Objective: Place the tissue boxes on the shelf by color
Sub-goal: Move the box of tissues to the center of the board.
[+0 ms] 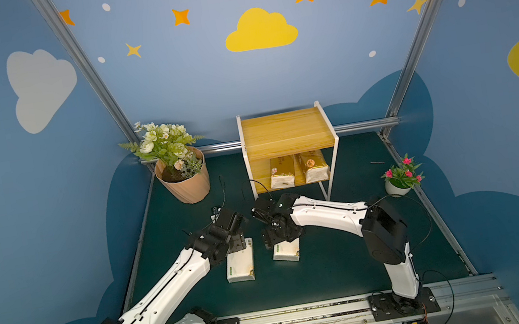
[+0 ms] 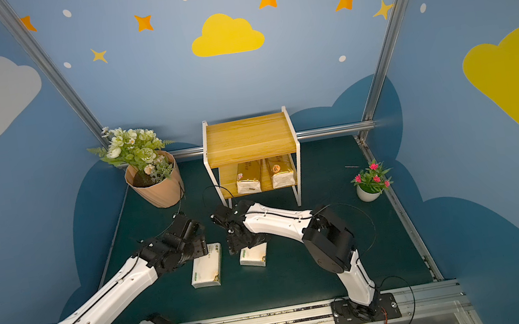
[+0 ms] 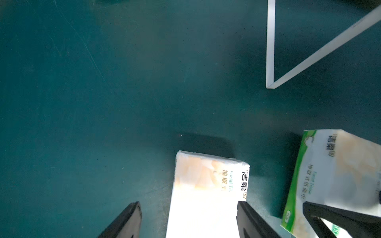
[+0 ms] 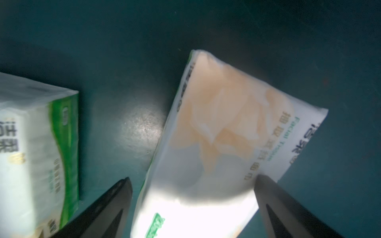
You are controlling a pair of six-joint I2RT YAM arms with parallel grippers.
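Two gold tissue boxes (image 1: 282, 171) (image 1: 314, 165) lie side by side on the lower board of the shelf (image 1: 285, 130). Two white ones lie flat on the green mat in front of it. My left gripper (image 3: 188, 204) is open astride the left white box (image 3: 206, 185) (image 1: 240, 264); both fingers hover above it, touching nothing. My right gripper (image 4: 193, 177) is open astride the right white box (image 4: 226, 123) (image 1: 288, 251), which lies askew between the fingers. Each wrist view also shows the neighbouring white box (image 3: 334, 175) (image 4: 37, 144).
A peach flowerpot (image 1: 183, 182) with white flowers stands left of the shelf. A small white pot (image 1: 402, 179) with pink flowers sits at the mat's right edge. The shelf's white leg (image 3: 270, 51) is just beyond the boxes. The two wrists hang close together.
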